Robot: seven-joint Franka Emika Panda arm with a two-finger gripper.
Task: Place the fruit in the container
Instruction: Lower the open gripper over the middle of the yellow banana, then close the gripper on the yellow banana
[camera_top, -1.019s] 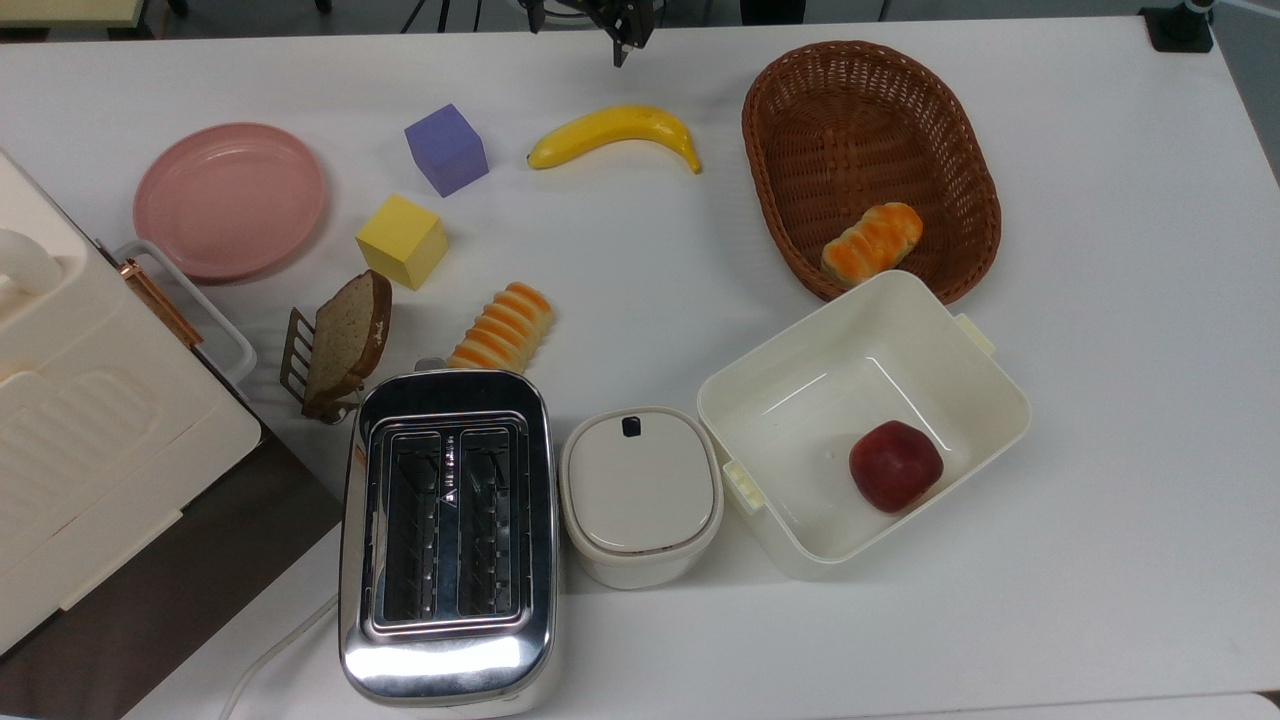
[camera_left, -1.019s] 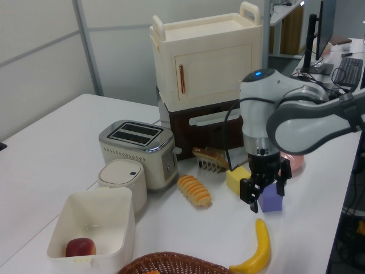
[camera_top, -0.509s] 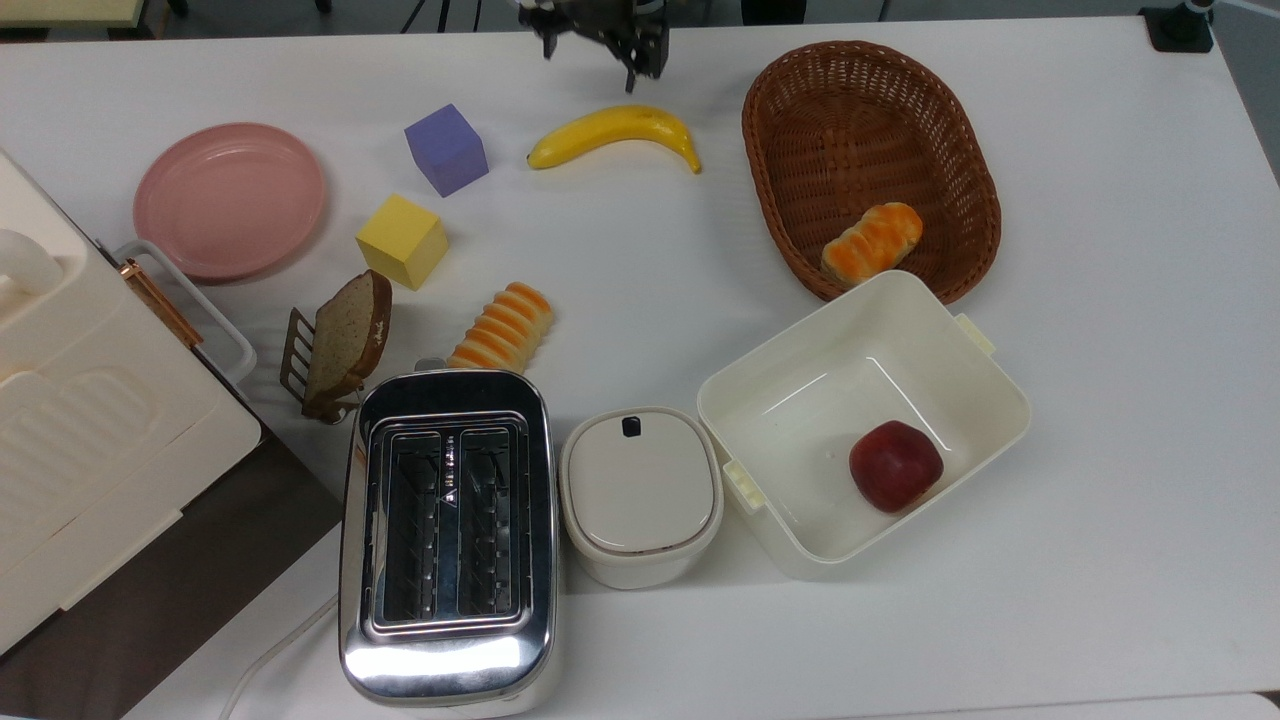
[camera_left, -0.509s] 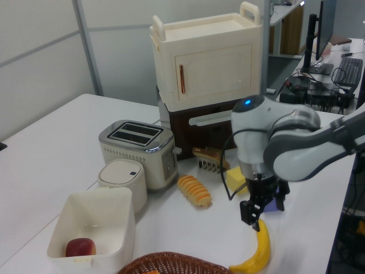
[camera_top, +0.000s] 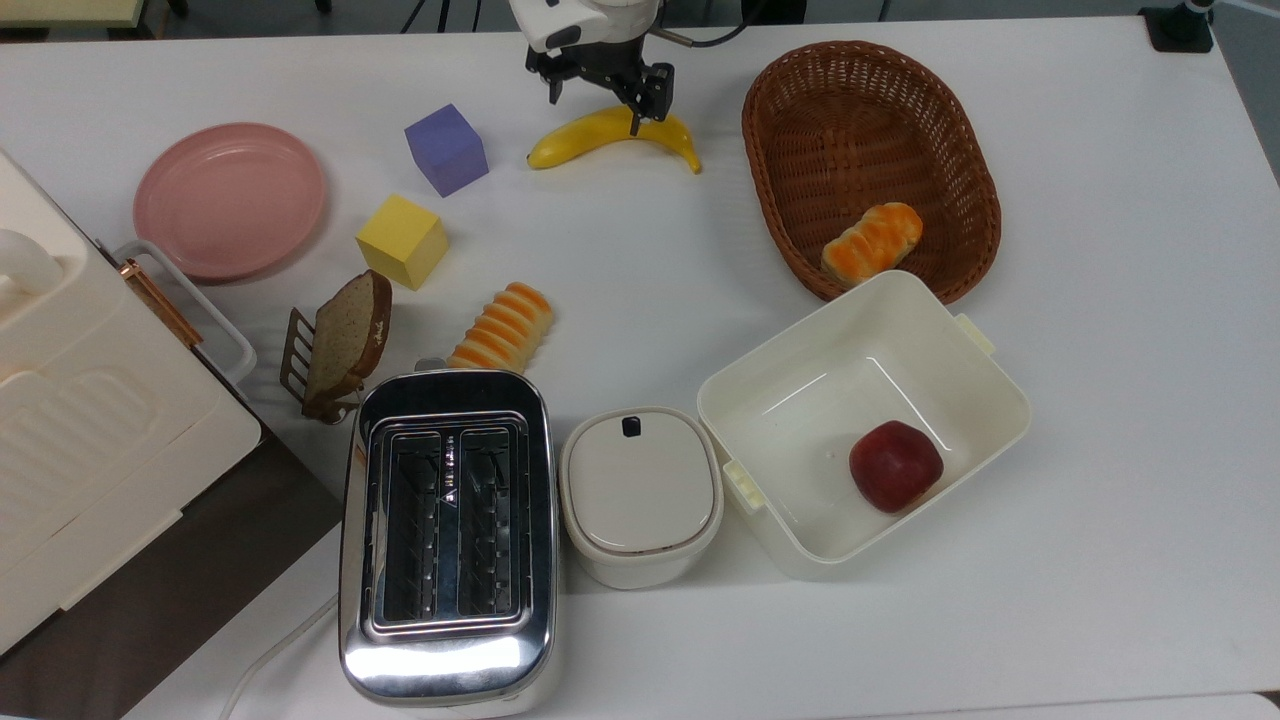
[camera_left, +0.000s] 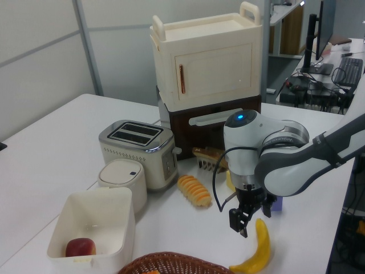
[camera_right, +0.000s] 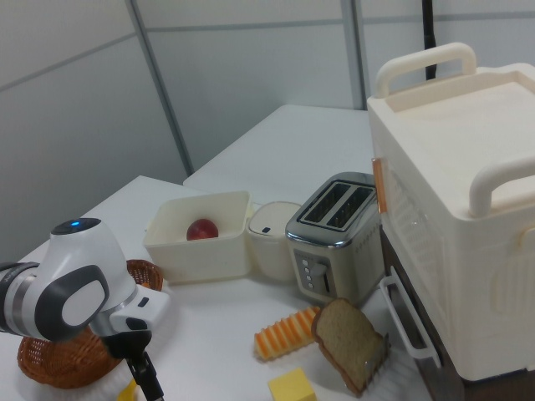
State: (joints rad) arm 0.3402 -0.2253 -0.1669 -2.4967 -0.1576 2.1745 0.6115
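White-grey arm (camera_left: 274, 165), blue light, black jaws.

A round pink plate (camera_top: 230, 200) lies at the top view's far left. Near it stand a purple cube (camera_top: 446, 149) and a yellow cube (camera_top: 402, 241). The brown oval wicker basket (camera_top: 860, 110) holds an orange-striped bread roll (camera_top: 871, 240).

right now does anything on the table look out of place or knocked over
Only one thing: an orange-striped ridged bread roll lies loose on the white table beside the chrome toaster, while its twin sits in the brown wicker basket.
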